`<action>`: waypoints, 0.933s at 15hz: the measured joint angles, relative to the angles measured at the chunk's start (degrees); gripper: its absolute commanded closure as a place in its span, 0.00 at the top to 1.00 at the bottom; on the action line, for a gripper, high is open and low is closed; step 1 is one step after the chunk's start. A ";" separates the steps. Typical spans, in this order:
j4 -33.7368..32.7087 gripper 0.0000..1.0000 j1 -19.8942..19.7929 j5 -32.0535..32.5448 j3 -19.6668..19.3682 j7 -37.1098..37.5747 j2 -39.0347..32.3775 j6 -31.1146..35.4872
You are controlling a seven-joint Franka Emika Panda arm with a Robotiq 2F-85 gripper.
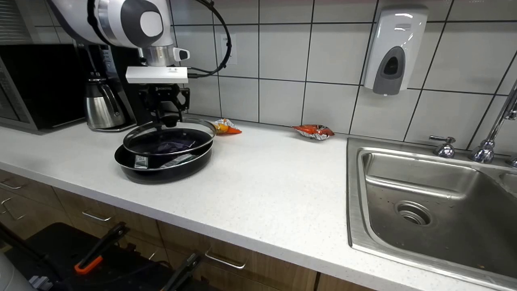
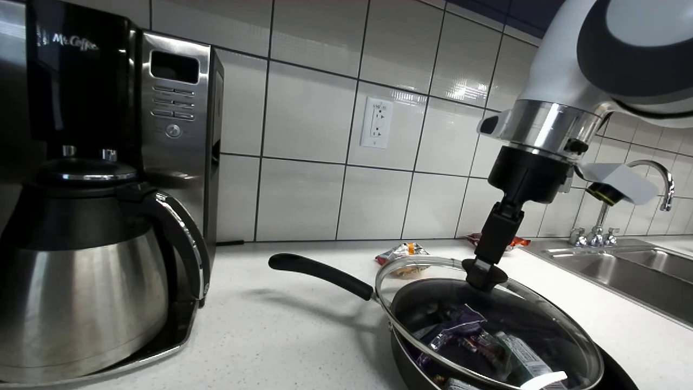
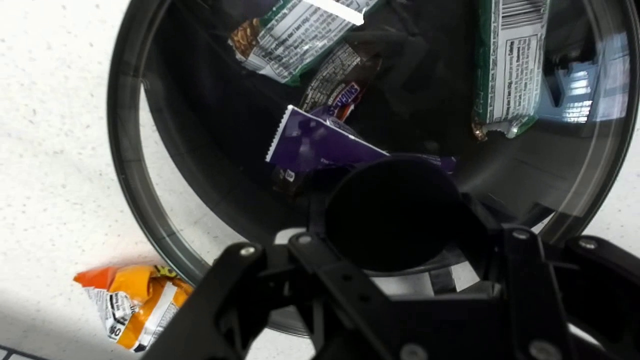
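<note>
the pot (image 1: 104, 107) stands at the left in both exterior views, set in the coffee maker (image 2: 178, 130). next to it comes the pan (image 1: 173, 174), on the counter (image 1: 266, 190), with packets (image 3: 322, 142) lying inside. the glass lid (image 1: 171, 143) is over the pan, a little off-centre — packets show between the two rims at the front; whether the rims touch elsewhere i can't tell. above it the gripper (image 2: 482, 265) points down, jaws part spread and clamped on the lid's knob (image 3: 392, 212), a finger on each side. just right of the lid lies the orange bag (image 1: 227, 127); farther right, well apart, the red bag (image 1: 314, 131) — then the sink (image 1: 464, 230), the dispenser (image 1: 396, 50) on the wall above, and the tap (image 1: 484, 151).
</note>
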State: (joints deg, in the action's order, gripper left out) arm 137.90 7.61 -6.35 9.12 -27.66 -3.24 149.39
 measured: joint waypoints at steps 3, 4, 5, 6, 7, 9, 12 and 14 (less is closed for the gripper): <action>1.31 0.39 0.00 0.00 -0.01 0.26 1.15 0.00; 1.68 0.39 0.00 -0.01 -0.01 0.26 1.50 -0.01; 2.03 0.39 0.00 -0.01 -0.01 0.26 1.86 -0.04; 2.34 0.39 0.00 -0.01 -0.01 0.26 2.15 -0.10; 2.62 0.39 0.00 -0.01 -0.01 0.26 2.40 -0.24; 3.07 0.39 0.00 -0.07 -0.01 0.26 2.72 -0.88; 3.57 0.39 0.07 -0.09 -0.01 0.26 3.07 -1.79; 3.83 0.39 0.15 -0.10 -0.01 0.26 3.18 -2.07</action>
State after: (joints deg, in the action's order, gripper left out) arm 141.73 7.77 -6.45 9.11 -27.40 -0.05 147.33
